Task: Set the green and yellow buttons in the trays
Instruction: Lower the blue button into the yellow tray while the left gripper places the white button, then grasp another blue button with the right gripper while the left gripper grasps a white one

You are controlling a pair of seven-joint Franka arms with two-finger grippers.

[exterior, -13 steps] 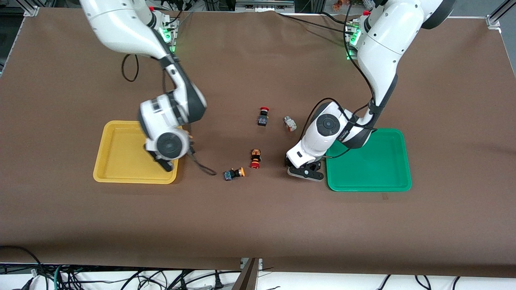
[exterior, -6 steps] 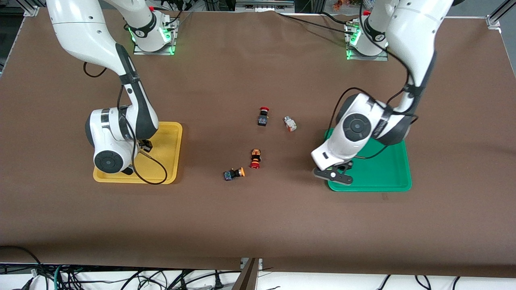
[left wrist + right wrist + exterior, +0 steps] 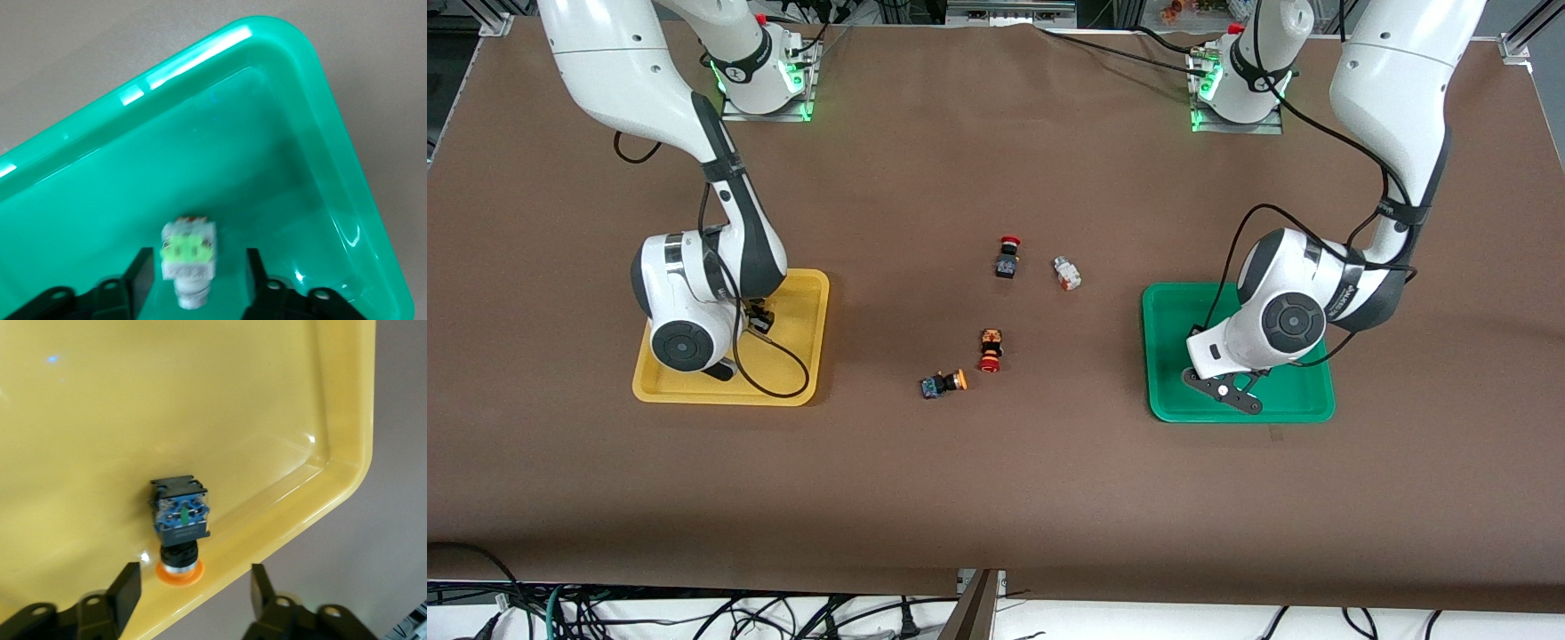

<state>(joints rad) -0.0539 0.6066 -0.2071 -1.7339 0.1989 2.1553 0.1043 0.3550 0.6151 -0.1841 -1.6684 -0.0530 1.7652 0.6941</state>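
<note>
My left gripper [image 3: 198, 265] hangs open low over the green tray [image 3: 280, 133], its hand showing in the front view [image 3: 1224, 392]. A pale grey-white button with a green face [image 3: 189, 255] lies in the tray between the fingers, touching neither. My right gripper [image 3: 193, 577] is open low over the yellow tray [image 3: 133, 400], also in the front view [image 3: 719, 370]. A dark button with an orange-yellow cap [image 3: 180, 520] lies in that tray against its rim. On the table lie another orange-capped dark button [image 3: 943, 383] and a pale button with an orange-red face [image 3: 1066, 272].
Two dark buttons with red caps lie mid-table, one [image 3: 991, 349] beside the orange-capped one, one [image 3: 1008, 257] beside the pale one. The yellow tray [image 3: 793, 293] is at the right arm's end, the green tray [image 3: 1169, 311] at the left arm's end. Brown cloth covers the table.
Both arms have swung away from the table's middle. The left hand went from beside the green tray to over it. The right hand went farther in over the yellow tray.
</note>
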